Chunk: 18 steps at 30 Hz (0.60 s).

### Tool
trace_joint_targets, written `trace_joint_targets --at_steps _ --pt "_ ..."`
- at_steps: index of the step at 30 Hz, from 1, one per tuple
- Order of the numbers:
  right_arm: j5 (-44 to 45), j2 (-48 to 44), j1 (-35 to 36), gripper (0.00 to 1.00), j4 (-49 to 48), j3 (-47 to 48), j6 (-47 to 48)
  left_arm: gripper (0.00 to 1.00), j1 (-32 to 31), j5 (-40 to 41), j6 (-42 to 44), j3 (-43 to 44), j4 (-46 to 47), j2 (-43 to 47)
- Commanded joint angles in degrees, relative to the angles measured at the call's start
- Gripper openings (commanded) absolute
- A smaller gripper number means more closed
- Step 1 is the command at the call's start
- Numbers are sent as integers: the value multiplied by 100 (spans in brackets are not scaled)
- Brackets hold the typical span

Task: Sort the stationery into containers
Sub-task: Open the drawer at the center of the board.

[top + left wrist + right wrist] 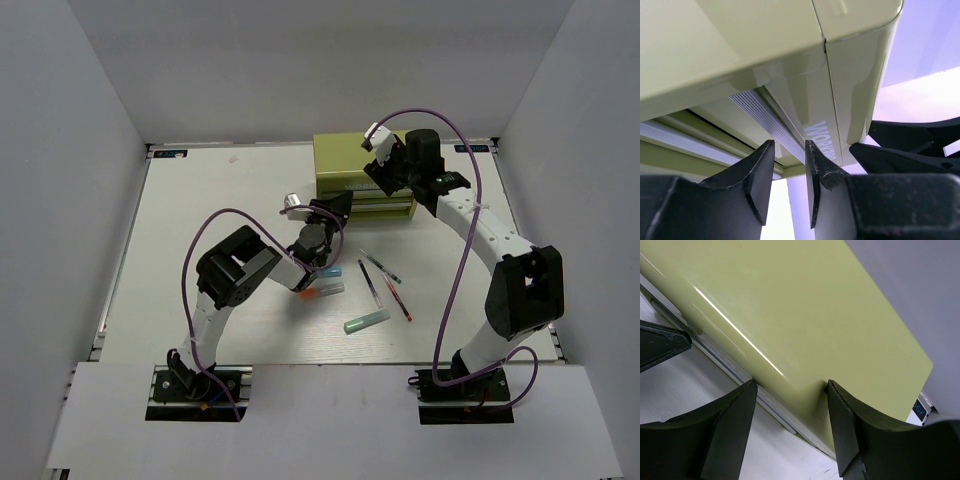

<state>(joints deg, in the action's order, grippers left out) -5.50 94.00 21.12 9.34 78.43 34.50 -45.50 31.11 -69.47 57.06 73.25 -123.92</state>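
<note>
Bench (200, 250): a pale surface between grey walls, carrying everything below.
Left gripper (338, 208): reaches forward to the front left corner of the chest. In the left wrist view its two black fingers (762, 175) stand slightly apart with a narrow gap and nothing seen between them. Their tips are just under the ribbed silver strip (760, 112) on the chest's front. Whether they touch it cannot be told.
Orange marker (305, 295): lies on the bench just beside the left forearm.
Light blue marker (330, 289): lies next to the orange one, to its right.
Mint green marker (367, 321): lies alone, nearer the arm bases.
Dark purple pen (366, 275): lies loose in front of the chest.
Green-tipped pen (382, 267): lies just right of the purple pen, slanted.
Red pen (398, 298): lies right of both, slanted the same way.
Chest (345, 160): olive green, at the far middle of the bench, with pale lettering (822, 142) on its front.
Right gripper (374, 176): sits over the chest's top. In the right wrist view its fingers (740, 425) are spread wide, straddling the chest's rounded edge and gripping nothing.
</note>
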Motion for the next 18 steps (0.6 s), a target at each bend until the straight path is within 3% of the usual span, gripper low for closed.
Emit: trace_joint_targets --at_steps 1,8,14,18 --pt "198 110 -82 64 -38 137 -49 41 41 1 57 69 -39 272" --pt "189 93 -91 64 -29 111 -31 48 93 53 57 69 14 166" --pt "189 110 -135 64 -47 111 -5 48 93 53 -66 16 14 113" --pt "198 119 -161 64 -64 111 4 42 93 53 -128 -36 66 61"
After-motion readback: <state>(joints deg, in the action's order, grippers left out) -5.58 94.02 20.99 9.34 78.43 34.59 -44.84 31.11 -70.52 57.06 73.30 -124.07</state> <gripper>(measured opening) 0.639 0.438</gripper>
